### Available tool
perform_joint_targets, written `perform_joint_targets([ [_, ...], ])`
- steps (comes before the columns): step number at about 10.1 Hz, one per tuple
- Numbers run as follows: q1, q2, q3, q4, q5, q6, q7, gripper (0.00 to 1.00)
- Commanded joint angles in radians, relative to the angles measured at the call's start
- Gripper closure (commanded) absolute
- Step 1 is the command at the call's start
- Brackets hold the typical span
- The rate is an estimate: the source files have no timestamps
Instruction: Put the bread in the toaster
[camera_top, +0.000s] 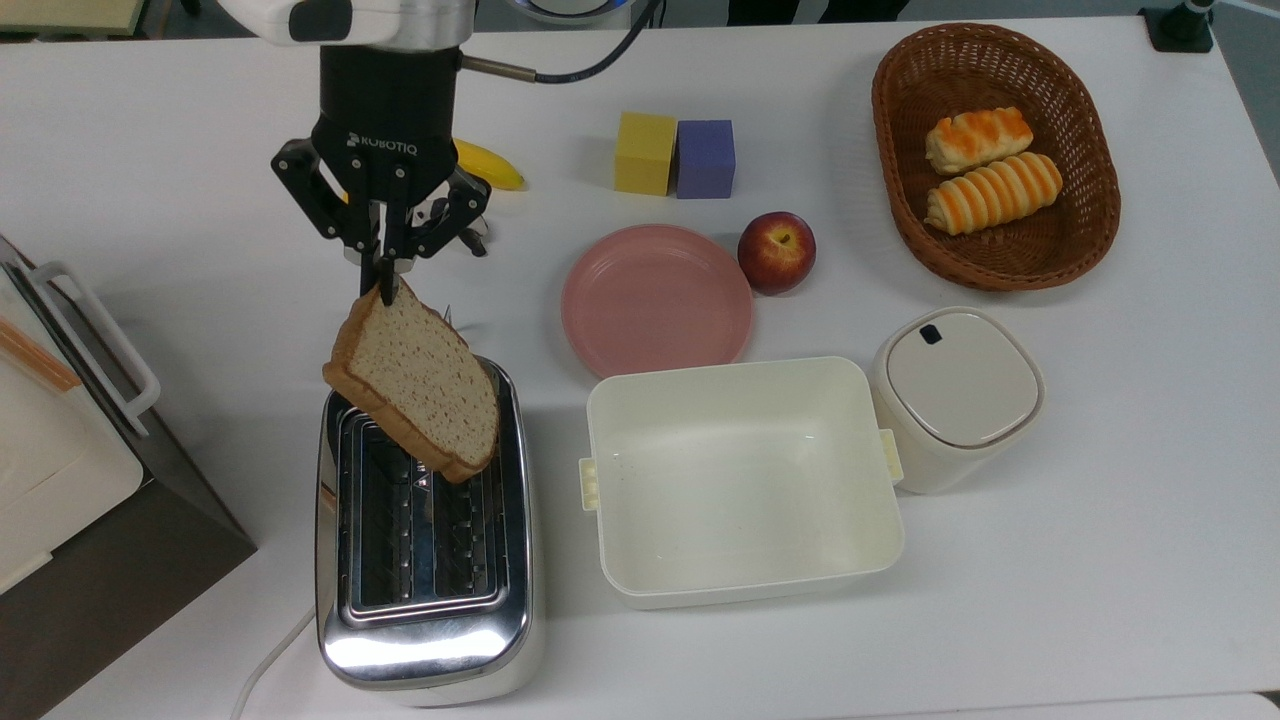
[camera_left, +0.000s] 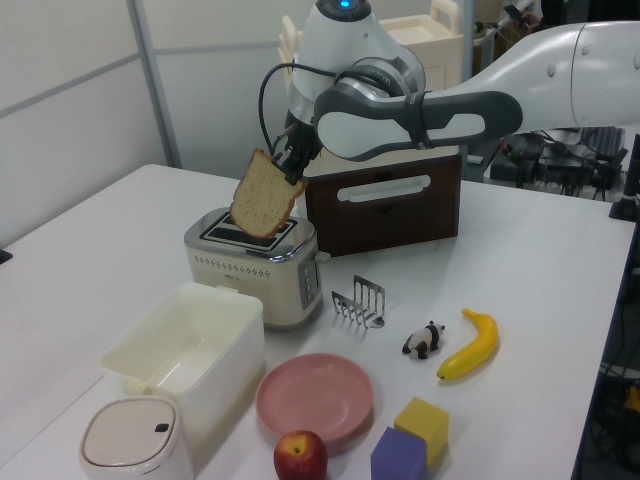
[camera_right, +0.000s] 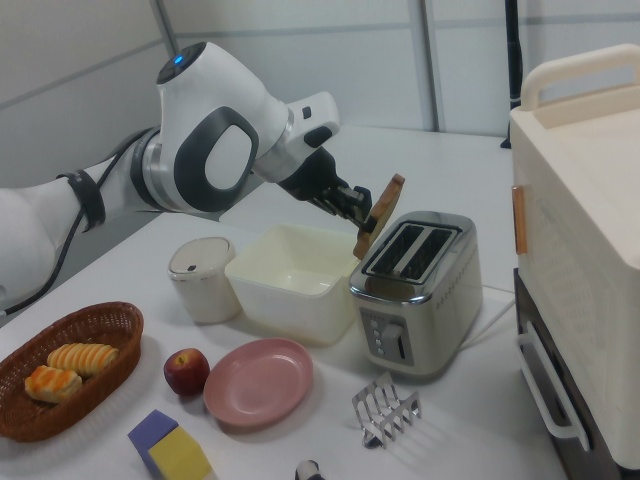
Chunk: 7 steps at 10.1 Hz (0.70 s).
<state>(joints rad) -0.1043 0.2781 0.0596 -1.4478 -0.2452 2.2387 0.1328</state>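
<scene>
The bread (camera_top: 418, 385) hangs in the air, tilted, over the end of the toaster (camera_top: 425, 560) that lies uppermost in the top view; its lower crust edge sits above the slots and not yet down in either of them. In the left view the slice (camera_left: 262, 207) shows its speckled face just above the toaster's (camera_left: 258, 262) top, and in the right view it (camera_right: 378, 215) appears nearly edge-on at the toaster's (camera_right: 420, 290) far corner. The gripper (camera_top: 385, 272) pinches the slice by its upper corner — fingers closed narrowly on the crust; the arm reaches in from the top view's top.

To the top view's right of the toaster stands a cream tub (camera_top: 742, 478), and beside that a lidded white container (camera_top: 955, 395); a pink plate (camera_top: 656, 298) lies further up, an apple (camera_top: 776, 250) touching or just beside its rim. A yellow block (camera_top: 644, 152) and a purple block (camera_top: 705, 158) stand side by side; a banana (camera_top: 493, 167) lies partly hidden behind the gripper. A wicker basket (camera_top: 900, 190) holds two striped rolls (camera_top: 990, 190). In the left view a small metal toast rack (camera_left: 360, 300) stands near the toaster and a toy panda (camera_left: 424, 339) beside the banana — both on the white table (camera_top: 1100, 560).
</scene>
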Motion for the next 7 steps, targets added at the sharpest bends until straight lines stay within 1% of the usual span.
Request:
perform_joint_targets([
  [1, -0.008, 0.009, 0.002, 0.014, -0.003, 0.021, 0.005, 1.00],
  [5, -0.028, 0.015, -0.009, 0.014, -0.023, 0.022, -0.001, 1.00],
  [7, -0.031, 0.039, -0.009, 0.014, -0.048, 0.042, 0.001, 1.00],
])
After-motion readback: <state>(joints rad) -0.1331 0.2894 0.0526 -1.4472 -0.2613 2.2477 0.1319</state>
